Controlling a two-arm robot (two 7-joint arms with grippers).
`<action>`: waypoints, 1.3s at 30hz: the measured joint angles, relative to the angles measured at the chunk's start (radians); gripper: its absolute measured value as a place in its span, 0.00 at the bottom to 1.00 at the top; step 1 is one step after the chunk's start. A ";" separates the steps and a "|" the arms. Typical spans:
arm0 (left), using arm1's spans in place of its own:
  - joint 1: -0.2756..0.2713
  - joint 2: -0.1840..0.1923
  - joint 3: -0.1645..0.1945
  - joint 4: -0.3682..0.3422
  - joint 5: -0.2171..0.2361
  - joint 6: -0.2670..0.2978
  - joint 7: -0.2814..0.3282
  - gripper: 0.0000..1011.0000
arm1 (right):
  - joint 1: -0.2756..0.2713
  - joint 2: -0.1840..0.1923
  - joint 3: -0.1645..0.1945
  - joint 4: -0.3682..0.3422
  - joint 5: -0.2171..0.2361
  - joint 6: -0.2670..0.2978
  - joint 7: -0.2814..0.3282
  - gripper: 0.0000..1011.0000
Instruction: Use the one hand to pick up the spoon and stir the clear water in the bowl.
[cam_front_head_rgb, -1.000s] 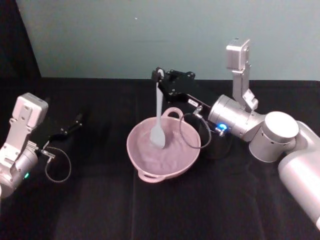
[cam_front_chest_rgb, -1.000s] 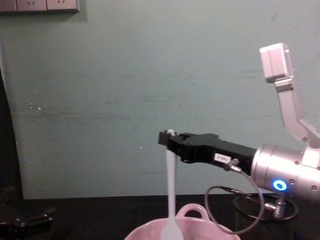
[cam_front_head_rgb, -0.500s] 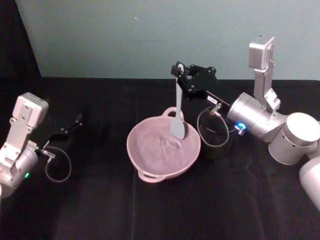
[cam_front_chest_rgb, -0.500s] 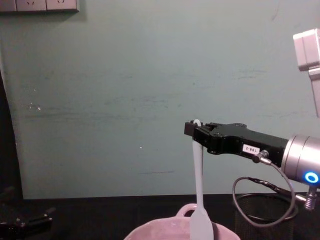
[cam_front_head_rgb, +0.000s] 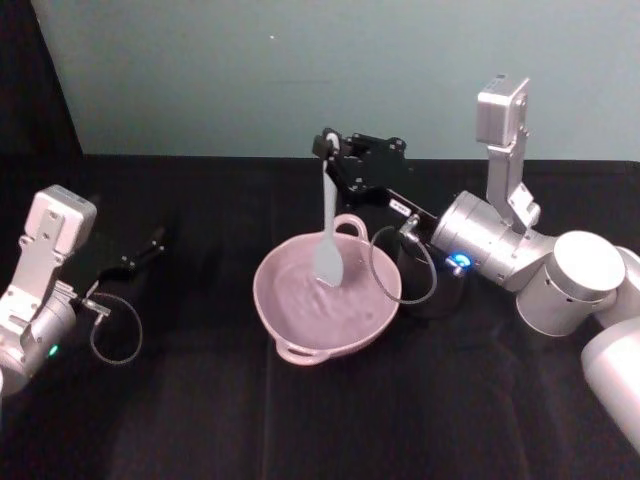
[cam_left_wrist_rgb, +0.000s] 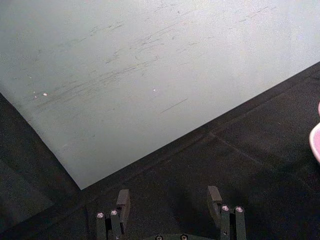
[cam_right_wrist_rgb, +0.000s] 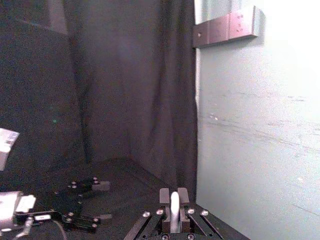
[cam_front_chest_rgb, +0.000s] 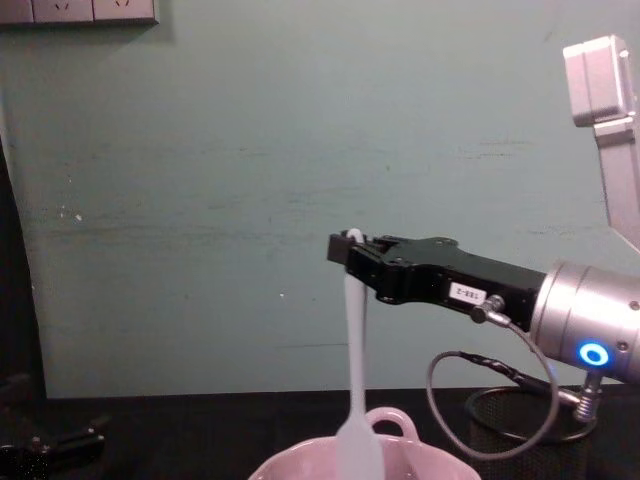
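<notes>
Spoon (cam_front_head_rgb: 328, 230) hung close to upright over the bowl (cam_front_head_rgb: 290, 318), its flat head (cam_front_head_rgb: 328, 266) down inside the far part of the bowl. Top of the handle was clamped in the right tool (cam_front_head_rgb: 328, 150), fingers closed tight on it; right wrist view showed the white handle end (cam_right_wrist_rgb: 174, 209) pinched between the two fingers. Chest view showed the same: spoon (cam_front_chest_rgb: 353, 380) dropping straight from the tool tip (cam_front_chest_rgb: 345, 247) to inside the pink rim (cam_front_chest_rgb: 290, 463).

Bowl sat on the black table (cam_front_head_rgb: 200, 420), about centre, loop handle (cam_front_head_rgb: 349, 224) on the far rim, a second small handle (cam_front_head_rgb: 297, 352) on the near rim. Water (cam_front_head_rgb: 300, 305) was hard to make out against the pink glaze; head of the spoon probably dipped in it, not certain.

Right arm reached in from the right, silver wrist (cam_front_head_rgb: 480, 245) with blue ring (cam_front_head_rgb: 458, 263) lit, cable looped beneath. A black mesh cup (cam_front_head_rgb: 436, 290) stood just right of the bowl, below that wrist.

Left tool (cam_front_head_rgb: 140, 255) rested low over the table at far left, well apart from the bowl; left wrist view showed its fingers (cam_left_wrist_rgb: 123, 201) spread, nothing between them.
</notes>
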 joint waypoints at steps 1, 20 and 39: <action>0.000 0.000 0.000 0.000 0.000 0.000 0.000 1.00 | -0.001 -0.002 -0.002 -0.003 0.000 0.000 0.001 0.10; 0.000 0.000 0.000 0.000 0.000 0.000 0.000 1.00 | -0.035 0.033 0.013 -0.135 0.023 0.018 -0.021 0.10; 0.000 0.000 0.000 0.000 0.000 0.000 0.000 1.00 | -0.116 0.195 0.168 -0.343 0.114 0.099 -0.100 0.10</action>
